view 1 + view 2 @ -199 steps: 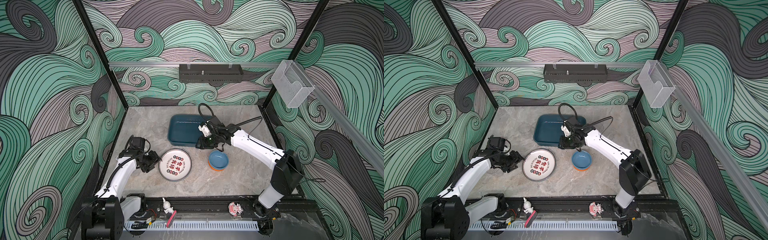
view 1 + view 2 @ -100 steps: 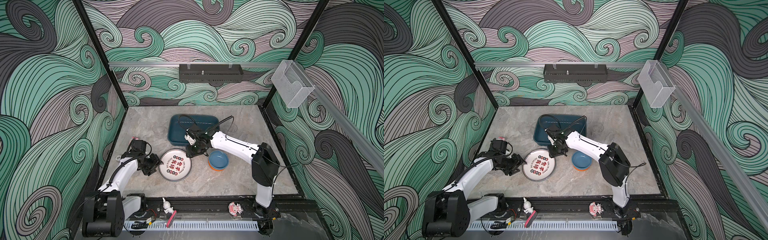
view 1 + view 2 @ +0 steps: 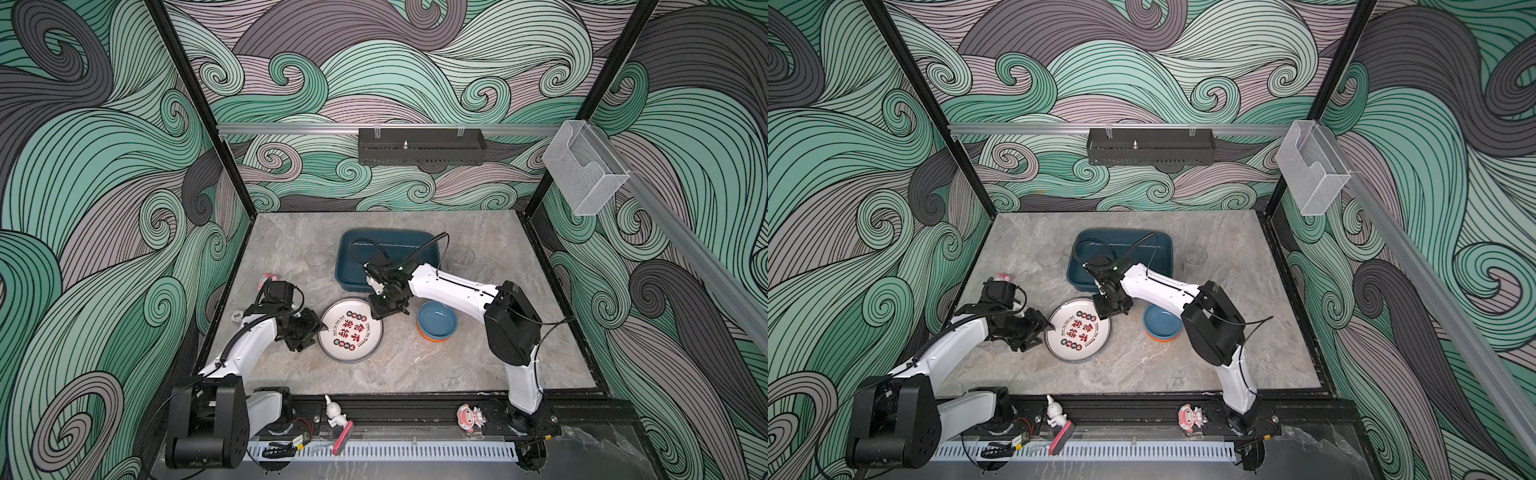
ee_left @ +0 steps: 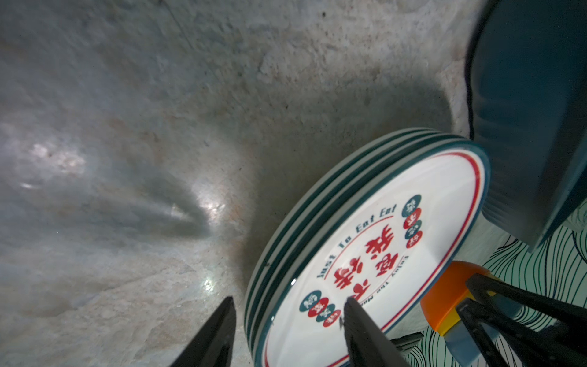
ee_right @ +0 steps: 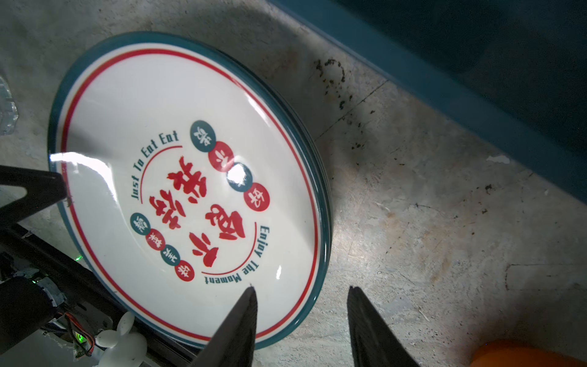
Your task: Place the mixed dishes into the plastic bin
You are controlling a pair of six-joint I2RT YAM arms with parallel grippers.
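Two end effectors were mine, and both stood open around one stack of plates [image 3: 351,332]. That stack, several rims deep in my left wrist view, lay flat on the table [image 3: 415,365], outside the bin [image 3: 399,245] and just off its near long wall, not touching it. My left end effector [image 4: 288,299] straddled the stack's rim on its left side: one finger [image 4: 216,336] hung outside the stack over bare table, the other above the printed top face. My right end effector [image 5: 301,287] straddled the rim on the side nearest the bowls in the same way, one finger [image 5: 241,327] above that printed face and its partner over the table between the stack and the bowls. Neither gripped anything. A blue bowl [image 3: 436,322] nested in an orange bowl [image 3: 430,339] sat on the table near the bin's near long wall too, outside it. One glass [image 3: 315,258] stood beside a short wall of the bin, a second glass [image 3: 461,257] beside the opposite wall.
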